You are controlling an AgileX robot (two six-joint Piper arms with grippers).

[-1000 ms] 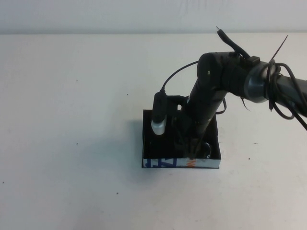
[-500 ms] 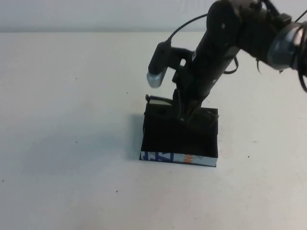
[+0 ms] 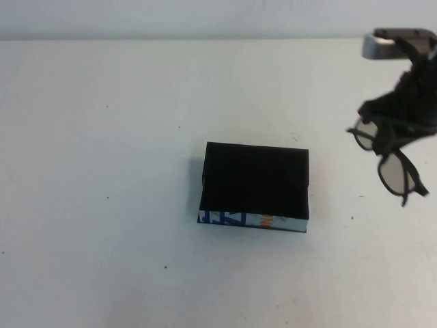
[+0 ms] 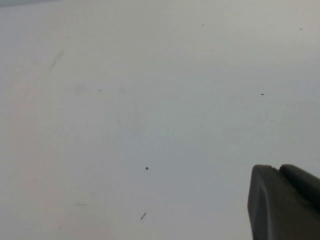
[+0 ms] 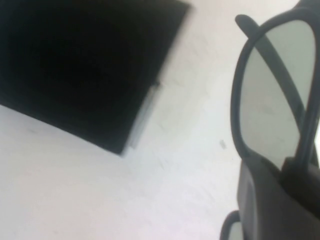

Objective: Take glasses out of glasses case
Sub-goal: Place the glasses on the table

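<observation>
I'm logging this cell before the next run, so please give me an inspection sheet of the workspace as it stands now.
Surface: white table, a few small dark specks.
Job's things: glasses case open at table centre, black interior showing nothing inside; glasses out of it, hanging above the table to its right.
Clutter: nothing seen.
Grippers: right gripper at the far right edge, raised, shut on the glasses; left gripper over bare table, only a dark tip visible in its wrist view.
Cables: nothing seen.
Surroundings: pale wall behind the table.
</observation>
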